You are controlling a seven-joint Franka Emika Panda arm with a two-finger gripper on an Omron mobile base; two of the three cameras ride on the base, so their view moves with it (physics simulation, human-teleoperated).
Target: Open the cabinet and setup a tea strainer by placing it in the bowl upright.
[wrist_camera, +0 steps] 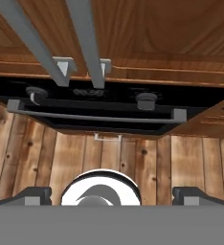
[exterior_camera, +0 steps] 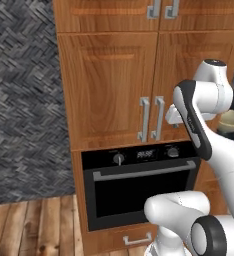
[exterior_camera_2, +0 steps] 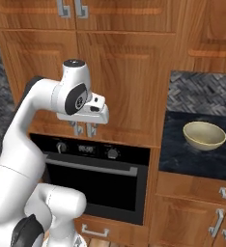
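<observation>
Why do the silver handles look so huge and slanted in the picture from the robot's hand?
In the hand view the camera sits close in front of the cabinet, so its handles loom large and splay outward. In the left base view they look small, straight and sharp. Lighting is flat and even, without glare.

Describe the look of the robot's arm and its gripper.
The arm is glossy white, built of rounded tubular links with dark grey-black bands and caps at the joints. The gripper has a boxy white body and two short grey fingers. No cables are visible.
</observation>
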